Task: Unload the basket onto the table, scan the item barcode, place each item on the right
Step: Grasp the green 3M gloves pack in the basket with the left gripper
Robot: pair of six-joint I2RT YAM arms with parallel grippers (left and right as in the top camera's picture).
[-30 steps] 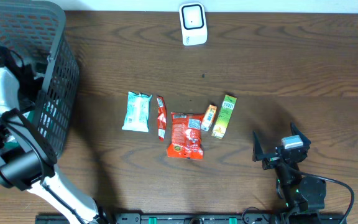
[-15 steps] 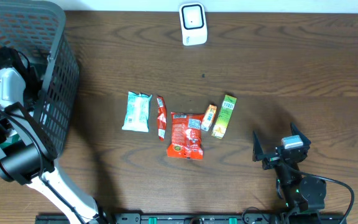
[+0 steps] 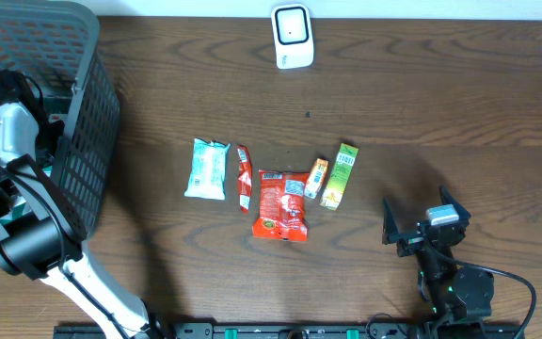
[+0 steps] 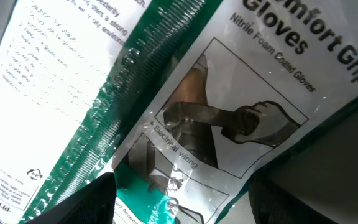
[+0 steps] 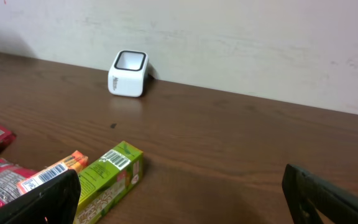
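- Dark mesh basket [image 3: 87, 141] at the left end of the table.
- Brown wooden table [image 3: 440, 104].
- Mid-table row: pale blue packet [image 3: 207, 169], slim red stick [image 3: 244, 177], red pouch [image 3: 281, 205], orange packet [image 3: 316, 178], green box [image 3: 341, 175].

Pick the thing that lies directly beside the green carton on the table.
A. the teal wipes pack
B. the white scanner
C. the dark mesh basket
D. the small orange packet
D: in the overhead view the small orange packet lies right alongside the green carton, on the side toward the red pouches, and nothing else lies that near it.
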